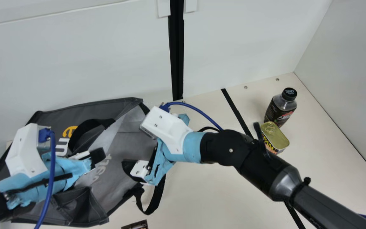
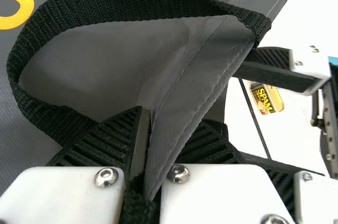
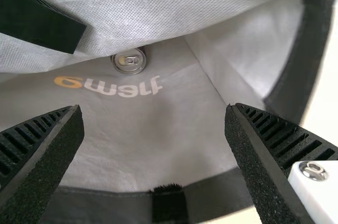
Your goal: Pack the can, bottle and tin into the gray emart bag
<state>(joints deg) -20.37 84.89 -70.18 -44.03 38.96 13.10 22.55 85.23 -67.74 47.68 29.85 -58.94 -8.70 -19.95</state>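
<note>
As seen at left in the main view, note the gray emart bag [image 1: 106, 109], with its long axis slanting from lower left to upper right. Observe above it the left gripper [image 1: 98, 156], clenched on the bag's stitched edge. See in the left wrist view the pinched fabric running in a narrow fold between the ribbed fingers, beside a broad loop of coarse black webbing [image 2: 132, 2]. Compare the right wrist view, looking into the bag's mouth: find there the can [image 3: 129, 61] inside the bag, with its round, metallic ring-pull end facing the camera and its side partly behind pale, finely textured lining [image 3: 211, 15]. Distinguish smooth gray inner cloth, dark bound rims, and orange and white lettering. Locate the right gripper [image 1: 133, 138] at the bag's mouth, released, with fingers spread well apart and nothing between them. Farther right, past a black strip [image 1: 236, 111] on the cream table, find the tin [image 1: 275, 136], upright, rounded-rectangular, with its gold ring-pull lid facing up; compare its printed side in the left wrist view. Note just behind it the bottle [image 1: 281, 109], standing upright on a vertical long axis, with clear shoulders, dark label and ridged black cap uppermost.
</note>
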